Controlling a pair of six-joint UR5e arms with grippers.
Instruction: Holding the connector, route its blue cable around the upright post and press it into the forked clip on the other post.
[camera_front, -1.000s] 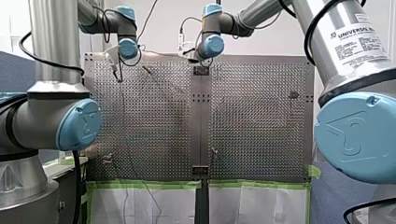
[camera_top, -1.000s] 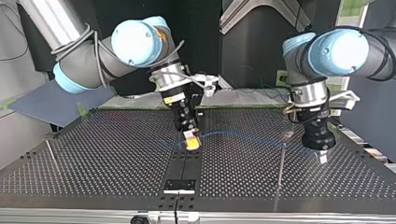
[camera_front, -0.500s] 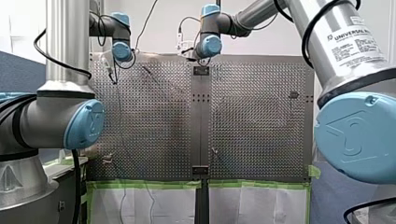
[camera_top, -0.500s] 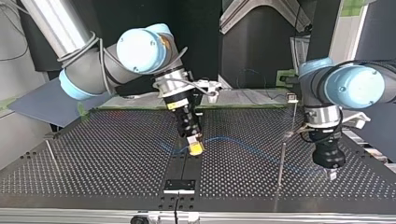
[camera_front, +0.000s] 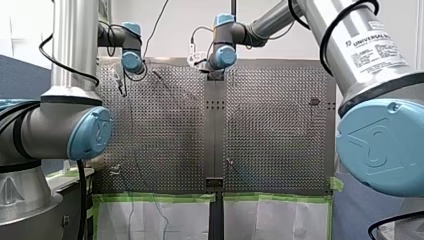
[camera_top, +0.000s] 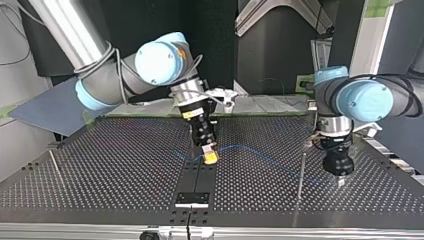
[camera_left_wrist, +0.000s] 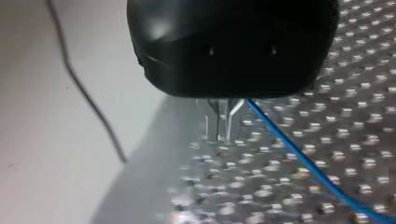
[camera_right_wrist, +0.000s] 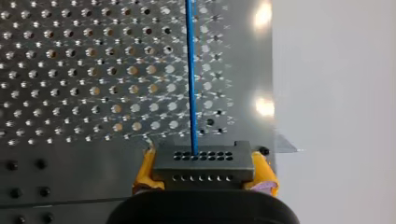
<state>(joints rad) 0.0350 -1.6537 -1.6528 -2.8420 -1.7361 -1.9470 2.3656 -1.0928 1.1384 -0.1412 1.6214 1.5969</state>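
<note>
The connector (a small grey block with two rows of holes) is held by my right gripper, whose yellow pads are pressed on its two ends. It is held low over the plain strip by which the perforated tabletop is divided in two halves, nearer to the edge that faces the top view's camera than to the opposite edge.

The blue cable is seen to leave one hole of the connector and to run straight ahead of the gripper over the perforated surface. In the top view it is laid in a low wave from the strip toward the side edge at that view's right. There it is passed close by the upright post, a thin rod fixed in that half; on which side of the post it lies cannot be told.

My left gripper is found beyond the post, near the tabletop corner at the top view's lower right, low over the surface. Its jaws are set close together and nothing is seen between them. The cable is seen just beside them, and contact cannot be confirmed.

A second thin rod is set near the opposite side edge.
</note>
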